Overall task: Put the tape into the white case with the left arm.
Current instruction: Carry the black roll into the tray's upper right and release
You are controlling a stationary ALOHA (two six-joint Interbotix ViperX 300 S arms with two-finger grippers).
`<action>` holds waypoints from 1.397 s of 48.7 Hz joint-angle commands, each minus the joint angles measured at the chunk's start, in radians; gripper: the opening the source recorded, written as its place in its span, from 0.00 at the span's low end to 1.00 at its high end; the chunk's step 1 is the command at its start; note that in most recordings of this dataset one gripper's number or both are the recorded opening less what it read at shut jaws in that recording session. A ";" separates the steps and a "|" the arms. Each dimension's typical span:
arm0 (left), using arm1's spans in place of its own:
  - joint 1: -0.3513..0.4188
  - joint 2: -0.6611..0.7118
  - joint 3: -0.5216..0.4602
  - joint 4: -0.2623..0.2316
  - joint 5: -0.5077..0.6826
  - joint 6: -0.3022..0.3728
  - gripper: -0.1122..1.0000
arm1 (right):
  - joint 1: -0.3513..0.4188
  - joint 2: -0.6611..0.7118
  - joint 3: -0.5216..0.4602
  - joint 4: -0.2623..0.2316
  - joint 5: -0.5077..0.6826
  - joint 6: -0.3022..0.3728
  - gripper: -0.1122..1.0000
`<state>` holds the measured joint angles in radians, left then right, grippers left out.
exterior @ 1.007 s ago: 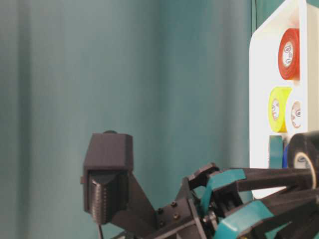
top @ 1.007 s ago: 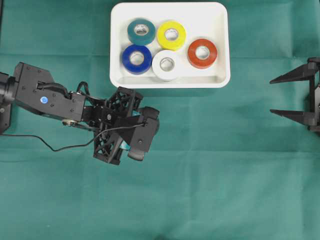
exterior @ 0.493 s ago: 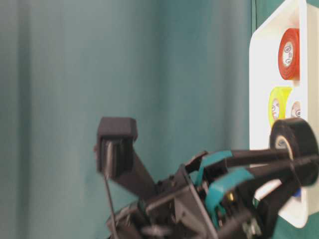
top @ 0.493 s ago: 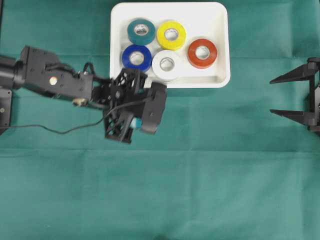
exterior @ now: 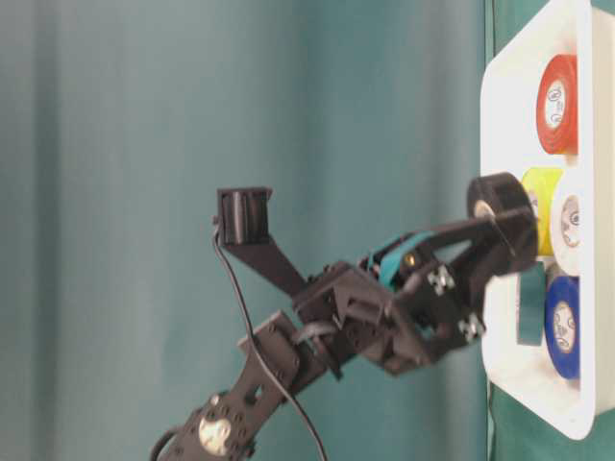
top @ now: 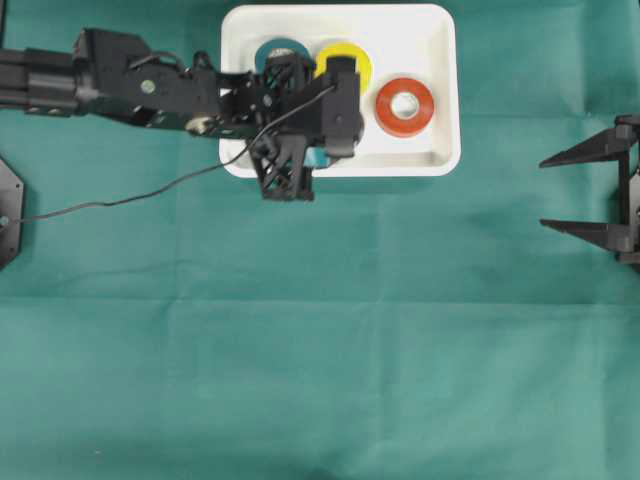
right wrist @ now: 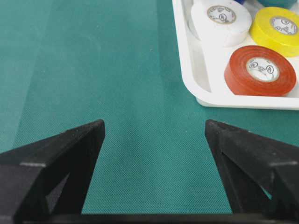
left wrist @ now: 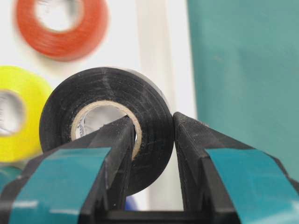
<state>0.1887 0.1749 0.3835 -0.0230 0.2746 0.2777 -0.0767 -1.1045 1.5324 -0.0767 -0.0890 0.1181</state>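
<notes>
Bright, even overhead light, soft shadows; red roll [left wrist: 60, 25] and yellow roll [left wrist: 16, 119] blurred in left wrist view.

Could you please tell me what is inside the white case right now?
The white case holds red, yellow, teal, white and blue tape rolls. Overhead, the left gripper, shut on a black tape roll, covers the white and blue ones.

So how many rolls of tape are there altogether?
6. Red, yellow, teal, white and blue lie in the white case; a black roll is in the left gripper.
</notes>
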 commanded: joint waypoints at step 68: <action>0.115 0.206 -0.293 0.002 -0.015 0.103 0.93 | 0.000 0.006 -0.008 -0.002 -0.011 0.000 0.66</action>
<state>0.3037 0.4080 0.0997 -0.0215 0.2654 0.3820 -0.0767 -1.1045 1.5355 -0.0767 -0.0890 0.1181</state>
